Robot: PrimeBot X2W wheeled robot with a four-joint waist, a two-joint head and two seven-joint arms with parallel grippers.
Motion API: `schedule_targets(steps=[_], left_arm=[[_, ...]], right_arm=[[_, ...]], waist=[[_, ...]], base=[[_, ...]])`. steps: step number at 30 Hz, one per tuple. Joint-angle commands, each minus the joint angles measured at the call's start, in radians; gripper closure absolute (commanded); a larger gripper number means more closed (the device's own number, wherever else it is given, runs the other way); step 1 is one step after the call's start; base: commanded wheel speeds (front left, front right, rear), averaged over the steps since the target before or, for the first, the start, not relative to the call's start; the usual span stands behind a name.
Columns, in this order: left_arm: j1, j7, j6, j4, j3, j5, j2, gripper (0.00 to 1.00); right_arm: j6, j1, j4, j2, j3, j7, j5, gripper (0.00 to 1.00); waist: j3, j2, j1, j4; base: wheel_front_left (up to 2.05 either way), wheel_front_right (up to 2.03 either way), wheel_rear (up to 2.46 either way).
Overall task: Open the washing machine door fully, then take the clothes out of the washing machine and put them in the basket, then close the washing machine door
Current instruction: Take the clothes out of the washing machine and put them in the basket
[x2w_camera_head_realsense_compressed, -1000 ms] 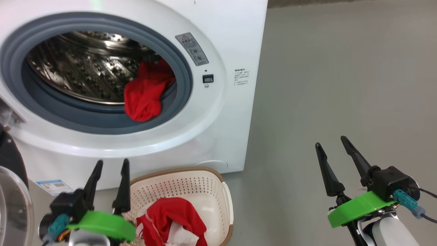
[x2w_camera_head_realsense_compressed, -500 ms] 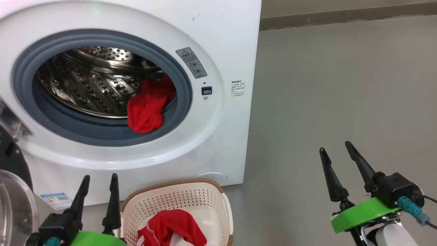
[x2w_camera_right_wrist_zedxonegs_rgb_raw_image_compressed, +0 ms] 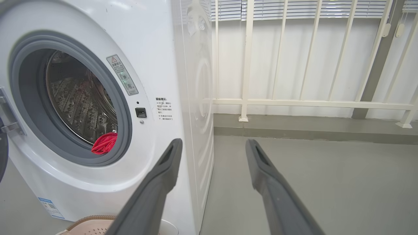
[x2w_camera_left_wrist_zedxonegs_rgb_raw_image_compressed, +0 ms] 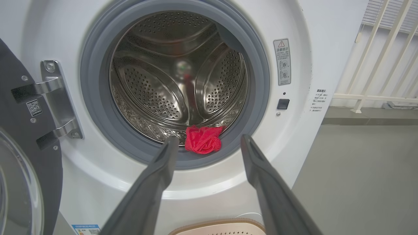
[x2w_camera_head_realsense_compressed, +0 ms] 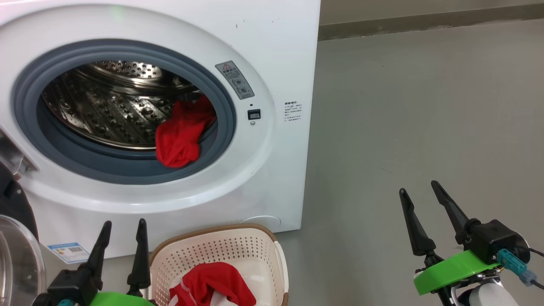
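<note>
The white washing machine stands with its door swung wide to the left, glass bowl at the frame's lower left. Red clothes hang over the grey gasket at the drum's lower right; they show too in the left wrist view and the right wrist view. More red clothes with white patches lie in the cream basket on the floor below the drum. My left gripper is open and empty, left of the basket. My right gripper is open and empty over bare floor at the right.
Grey floor stretches right of the machine. A white railing with blinds behind it runs along the back wall. The door hinge is bolted at the drum's left.
The head camera has tilted up, so the whole scene sits lower in the picture. My left gripper has barely moved and is still left of the basket. The clothes have not moved.
</note>
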Motion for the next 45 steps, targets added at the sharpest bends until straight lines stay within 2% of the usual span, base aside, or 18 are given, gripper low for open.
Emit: schedule_targets(steps=[1,27,35,45], left_arm=[[-0.009,-0.012,0.004,-0.030,0.034,0.003,0.008,0.00],[-0.023,-0.012,0.007,-0.016,0.029,0.007,0.006,0.00],[-0.098,-0.012,-0.003,-0.018,0.019,0.010,0.006,0.00],[-0.318,-0.012,-0.018,0.059,-0.005,0.037,0.038,0.00]], right_arm=[[0.006,-0.013,-0.029,-0.008,0.016,-0.006,-0.007,0.00],[0.006,-0.010,-0.019,-0.017,0.034,-0.006,0.001,0.00],[0.006,-0.030,-0.031,-0.027,0.030,-0.006,0.004,0.00],[0.006,-0.101,-0.048,-0.031,0.032,-0.006,0.013,0.00]], waist=[[0.002,-0.0001,0.0000,0.000],[0.018,-0.0001,0.0000,0.008],[0.094,-0.0001,0.0000,0.015],[0.238,-0.0001,0.0000,0.023]], base=[[0.00,0.00,0.00],[0.00,0.00,0.00],[0.00,0.00,0.00],[0.00,0.00,0.00]])
